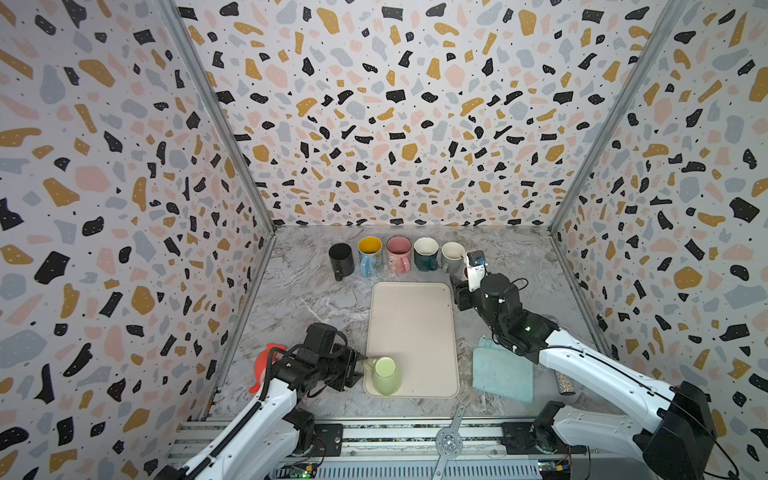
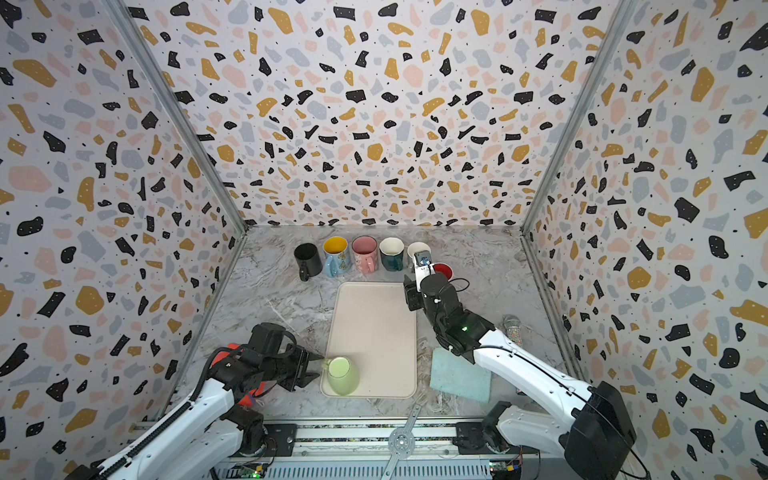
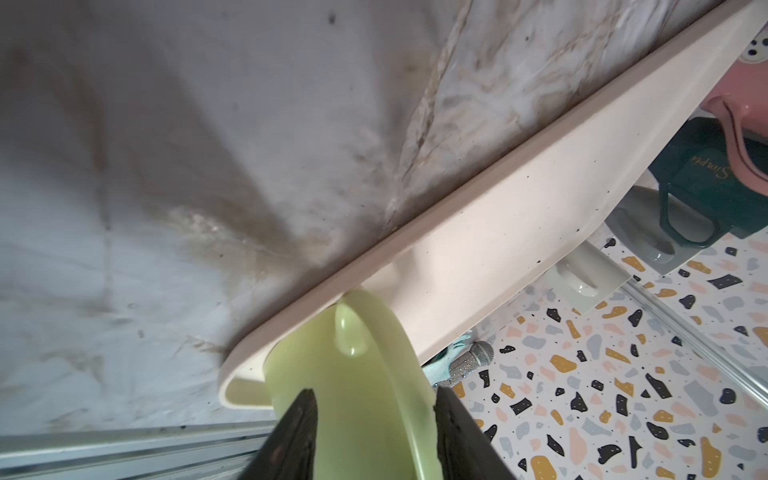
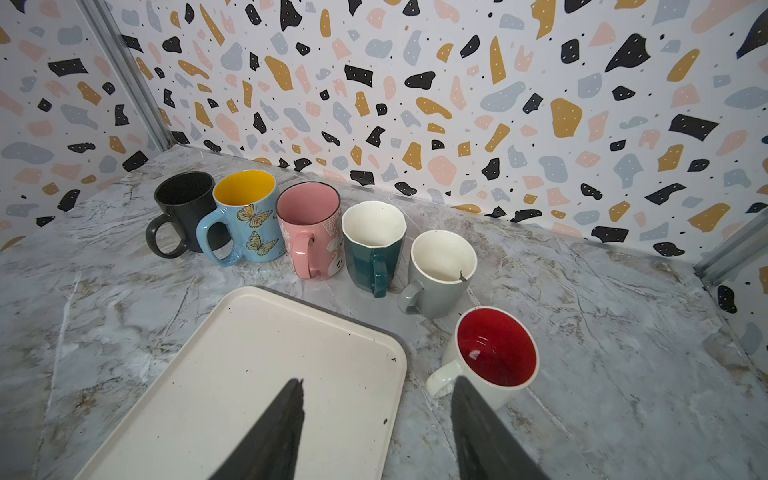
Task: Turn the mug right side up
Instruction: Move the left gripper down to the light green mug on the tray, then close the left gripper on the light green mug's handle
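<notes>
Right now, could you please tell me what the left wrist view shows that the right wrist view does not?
Only left wrist: the green mug on the tray, with the open left pincer at its handle, and a glittery silver object. Only right wrist: the black mug, butterfly mug, red-lined mug and the open right pincer. Both: the tray, pink mug, dark green mug and grey mug.

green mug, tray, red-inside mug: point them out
green mug (image 1: pixel 386 385), in a top view, on its side wall
tray (image 1: pixel 411 328), in a top view, on its bare middle
white mug with red inside (image 4: pixel 496 353), right wrist view, on its red interior
</notes>
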Robot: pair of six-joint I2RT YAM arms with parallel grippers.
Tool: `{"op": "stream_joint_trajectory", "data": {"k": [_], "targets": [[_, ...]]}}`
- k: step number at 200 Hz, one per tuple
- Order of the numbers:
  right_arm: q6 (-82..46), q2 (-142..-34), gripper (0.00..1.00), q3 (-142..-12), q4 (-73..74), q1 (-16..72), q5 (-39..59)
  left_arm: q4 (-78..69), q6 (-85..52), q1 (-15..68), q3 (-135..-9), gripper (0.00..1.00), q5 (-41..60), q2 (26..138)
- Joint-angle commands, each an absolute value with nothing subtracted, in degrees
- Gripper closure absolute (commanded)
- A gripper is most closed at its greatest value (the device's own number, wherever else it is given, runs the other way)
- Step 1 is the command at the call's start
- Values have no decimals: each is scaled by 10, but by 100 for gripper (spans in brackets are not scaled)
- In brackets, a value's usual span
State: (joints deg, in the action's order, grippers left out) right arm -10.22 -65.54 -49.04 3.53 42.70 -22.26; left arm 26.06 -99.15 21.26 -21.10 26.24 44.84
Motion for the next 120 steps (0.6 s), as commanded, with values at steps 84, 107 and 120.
{"op": "stream_joint_trajectory", "data": {"k": [84, 107, 120], "targets": [[-116, -678, 42, -522, 22, 415, -207, 128, -1062, 211, -188, 52, 265, 479], [-121, -682, 41, -520, 22, 413, -204, 115, -1067, 212, -184, 52, 265, 486], [-123, -685, 41, -520, 20, 413, -203, 110, -1064, 211, -186, 52, 265, 491]]}}
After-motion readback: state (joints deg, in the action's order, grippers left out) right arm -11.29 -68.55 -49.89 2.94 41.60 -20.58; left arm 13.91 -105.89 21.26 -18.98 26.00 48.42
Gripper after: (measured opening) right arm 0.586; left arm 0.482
